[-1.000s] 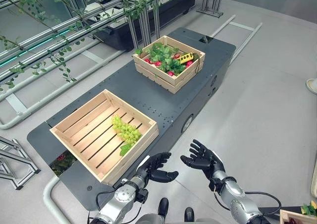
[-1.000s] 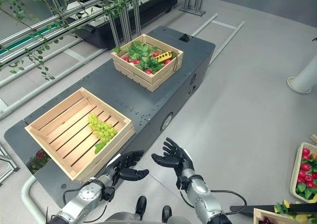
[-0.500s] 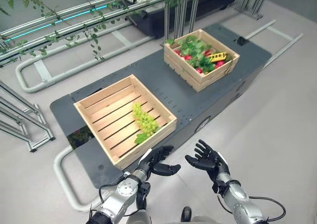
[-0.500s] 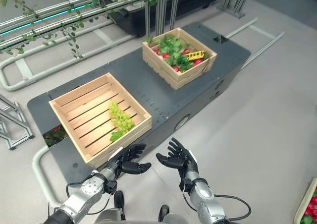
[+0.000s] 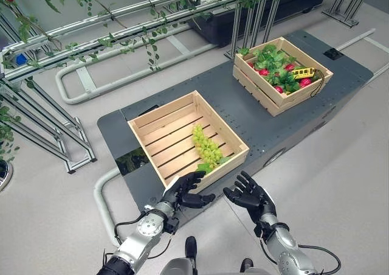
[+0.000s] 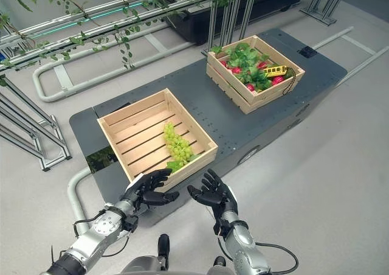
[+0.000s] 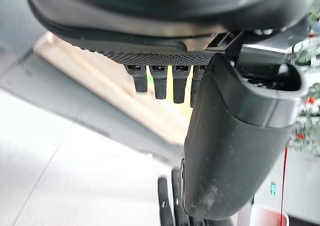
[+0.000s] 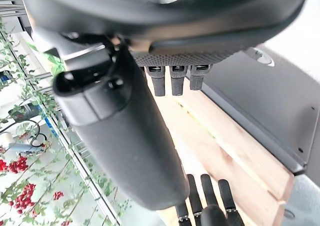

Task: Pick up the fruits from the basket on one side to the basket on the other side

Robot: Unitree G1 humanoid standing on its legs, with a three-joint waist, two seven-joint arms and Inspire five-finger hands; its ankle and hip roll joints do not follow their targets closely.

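Looking down from the left eye view, a bunch of green grapes (image 5: 206,147) sits in the near wooden crate (image 5: 157,118) on the dark platform (image 5: 243,111). The far crate (image 5: 267,101) holds leafy greens and red fruit. Both hands hover in front of the near crate: left hand (image 5: 185,190) and right hand (image 5: 250,198), fingers spread apart, holding nothing.

Right eye view, same layout really.

Left wrist view: fingers (image 7: 161,83) relaxed over the crate's edge.

Right wrist view: fingers (image 8: 172,81) straight, crate wood past them.
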